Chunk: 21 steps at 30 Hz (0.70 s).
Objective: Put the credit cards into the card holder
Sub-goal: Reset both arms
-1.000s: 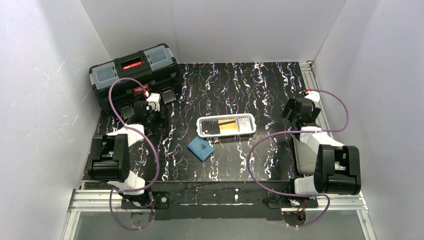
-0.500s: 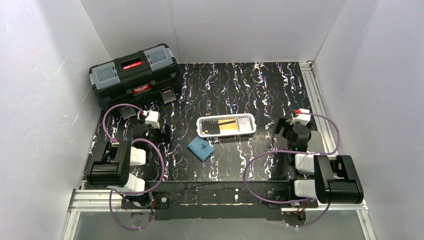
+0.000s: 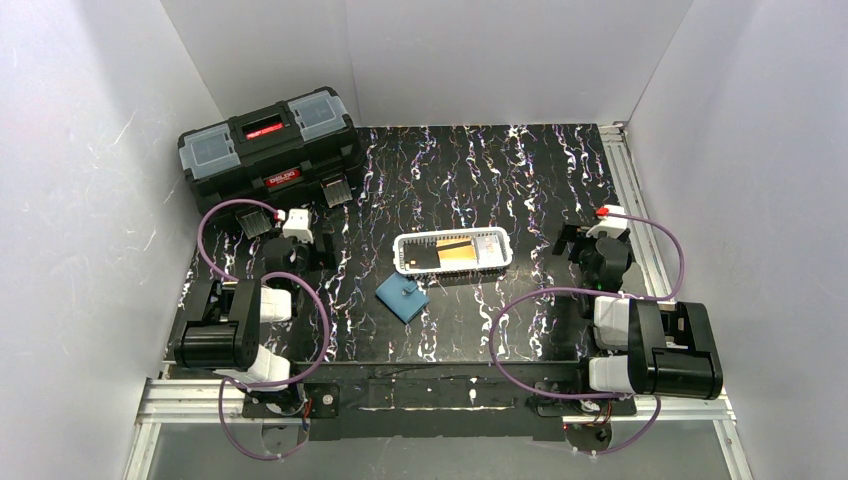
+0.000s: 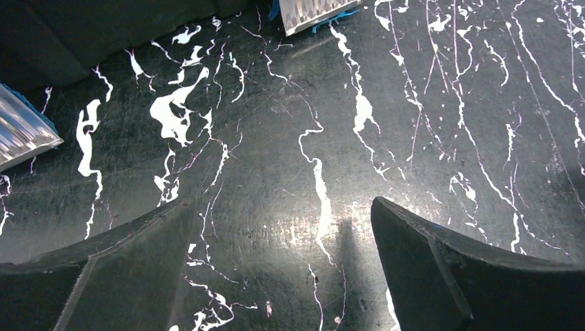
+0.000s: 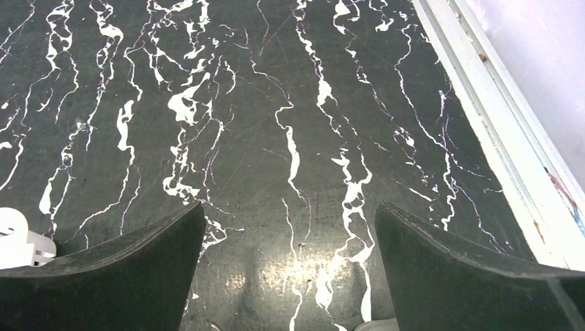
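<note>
**A:** Top view: where do the task's things lie?
**B:** The credit cards [image 3: 457, 253] lie flat in the white mesh basket [image 3: 503, 250] near the middle of the table [image 3: 520, 170]. We make out an orange card and a black one, but no pale one. The card holder [image 3: 402, 298] lies just beside the basket, to its near left, and appears to be folded shut.
**A:** How will they handle?
**B:** We judge the cards light, stiff, thin and slick. One is best taken by an edge, tipped up against the basket wall. The holder looks soft and likely to slide, so we would pin it and lift it at the tab.
**A:** Left wrist view?
**B:** The left tool [image 4: 283, 203] has its fingers spread wide over bare table and holds nothing.
**A:** Right wrist view?
**B:** The right tool [image 5: 290, 207] is likewise spread wide and empty. Neither the cards nor the holder appear here.
</note>
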Each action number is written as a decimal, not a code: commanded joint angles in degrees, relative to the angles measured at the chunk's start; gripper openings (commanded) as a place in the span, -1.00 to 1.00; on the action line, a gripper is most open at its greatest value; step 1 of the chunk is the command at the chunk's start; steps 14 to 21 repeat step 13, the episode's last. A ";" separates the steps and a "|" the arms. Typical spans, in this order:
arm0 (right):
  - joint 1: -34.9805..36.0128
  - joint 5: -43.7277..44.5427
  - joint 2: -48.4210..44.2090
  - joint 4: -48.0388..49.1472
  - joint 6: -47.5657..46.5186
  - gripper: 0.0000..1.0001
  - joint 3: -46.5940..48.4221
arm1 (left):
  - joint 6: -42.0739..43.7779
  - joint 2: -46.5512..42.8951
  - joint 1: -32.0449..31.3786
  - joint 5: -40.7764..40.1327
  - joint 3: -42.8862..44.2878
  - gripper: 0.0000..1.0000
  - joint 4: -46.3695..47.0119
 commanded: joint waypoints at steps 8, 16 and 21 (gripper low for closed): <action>0.04 -1.03 -1.01 1.11 0.35 0.97 1.03 | -0.40 -0.28 0.12 -2.66 1.18 0.97 -0.35; 0.08 -1.10 -1.01 1.16 0.36 0.97 1.01 | -0.40 -0.45 0.12 -2.66 0.88 0.97 0.03; 0.08 -1.10 -1.01 1.16 0.36 0.97 1.01 | -0.40 -0.45 0.12 -2.66 0.88 0.97 0.03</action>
